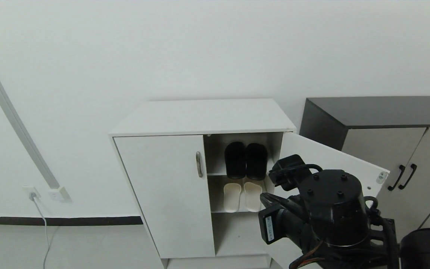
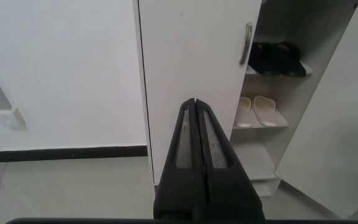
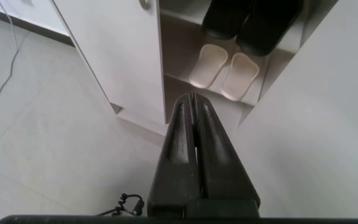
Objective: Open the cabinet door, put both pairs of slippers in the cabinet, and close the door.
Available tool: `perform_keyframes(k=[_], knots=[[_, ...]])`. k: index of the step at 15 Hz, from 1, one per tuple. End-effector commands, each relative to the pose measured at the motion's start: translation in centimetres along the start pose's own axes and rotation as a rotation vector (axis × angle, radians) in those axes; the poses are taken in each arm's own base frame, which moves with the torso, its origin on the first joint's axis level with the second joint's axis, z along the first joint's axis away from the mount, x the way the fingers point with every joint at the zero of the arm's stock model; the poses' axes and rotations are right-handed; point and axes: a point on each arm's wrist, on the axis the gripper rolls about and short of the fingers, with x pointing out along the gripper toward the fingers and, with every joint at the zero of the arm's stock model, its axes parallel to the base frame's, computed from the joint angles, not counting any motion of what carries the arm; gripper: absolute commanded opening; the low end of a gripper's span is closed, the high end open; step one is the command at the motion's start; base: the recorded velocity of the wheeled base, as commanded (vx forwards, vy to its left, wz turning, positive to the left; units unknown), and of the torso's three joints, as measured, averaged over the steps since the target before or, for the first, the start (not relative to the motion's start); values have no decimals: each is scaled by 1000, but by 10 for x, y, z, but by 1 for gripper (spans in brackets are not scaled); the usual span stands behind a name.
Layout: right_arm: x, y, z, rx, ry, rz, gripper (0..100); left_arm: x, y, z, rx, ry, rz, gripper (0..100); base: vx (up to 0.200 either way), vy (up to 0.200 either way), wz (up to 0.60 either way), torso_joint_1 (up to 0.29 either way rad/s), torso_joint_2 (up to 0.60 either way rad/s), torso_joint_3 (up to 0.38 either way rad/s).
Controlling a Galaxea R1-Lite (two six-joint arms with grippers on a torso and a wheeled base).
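**Head view**
- Cabinet: white laminate two-door cabinet stands against the white wall. Its left door is closed, with a slim metal handle at the inner edge. Its right door is swung wide open.
- Upper shelf: pair of black rubber slippers, side by side.
- Middle shelf: pair of cream rubber slippers, side by side, directly below the black pair.
- My right arm: low, in front of the open right door.
- Surroundings: dark grey cabinet stands just beyond the open door. Wall socket with a cable plugged in is well off to the left.

**Left wrist view**
- Left gripper: my fingers are pressed flat together with nothing between them. It is held apart from the cabinet, facing the left door.
- Slippers: the black slippers are on the shelf above the cream slippers, both inside.

**Right wrist view**
- Right gripper: my fingers are closed against each other, holding nothing. It is above the pale tiled floor, in front of the open compartment.
- Slippers: the cream slippers are on their shelf, and the black slippers are on the shelf above.
- Right door: it stands open beside my gripper. I cannot tell whether they touch.
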Motion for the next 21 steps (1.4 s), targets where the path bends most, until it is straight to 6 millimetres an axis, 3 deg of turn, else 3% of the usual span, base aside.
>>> perform_keyframes(k=[1, 13, 21], knots=[[0, 0, 0, 0, 0, 0, 0, 0, 0, 0, -1, 0, 0, 0, 0, 0, 0, 207, -515, -310], [-1, 0, -2, -4, 6, 2, 0, 0, 0, 0, 1, 1, -1, 0, 0, 0, 0, 238, -565, -327], [-1, -1, -6, -25, 19, 1, 0, 0, 0, 0, 1, 0, 0, 0, 0, 0, 0, 179, -392, -214]])
